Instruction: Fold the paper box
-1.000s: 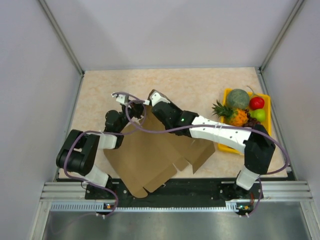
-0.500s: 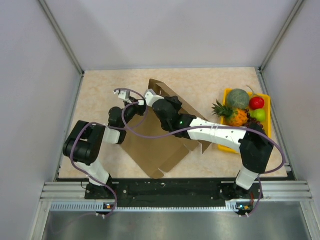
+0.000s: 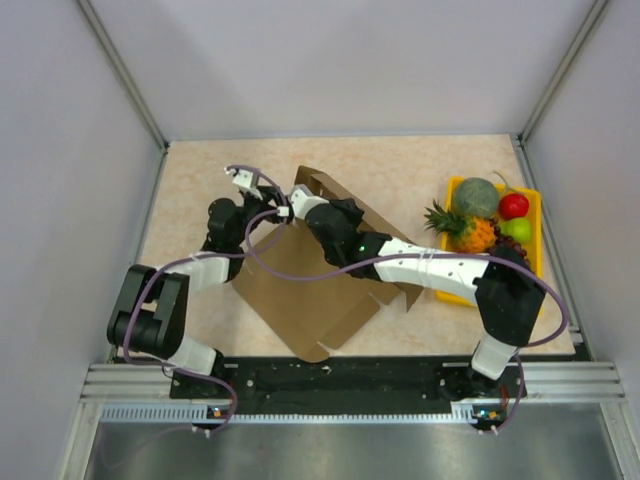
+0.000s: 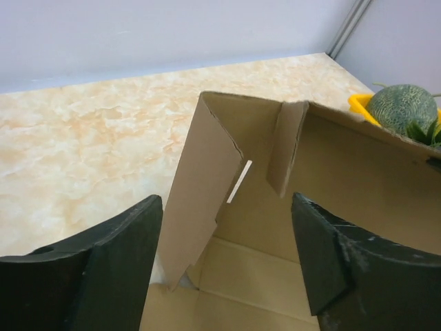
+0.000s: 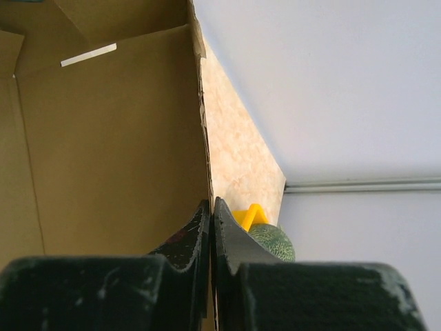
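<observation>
One paper box [image 3: 320,290], right fingers [image 5: 185,243] pinching wall

From above, the right arm [image 3: 420,262] crosses the box [image 3: 300,300], hiding its middle; the tips of the right gripper [image 3: 297,206] are too small to read. The elbow covers the near end of the tray [image 3: 452,188] at the right edge of the desk [image 3: 200,170]. The left wrist view cuts the box at bottom and right and clips the melon [image 4: 403,107]. In the right wrist view, fingers [image 5: 238,241] hide the lower part of melon and most of tray.
</observation>
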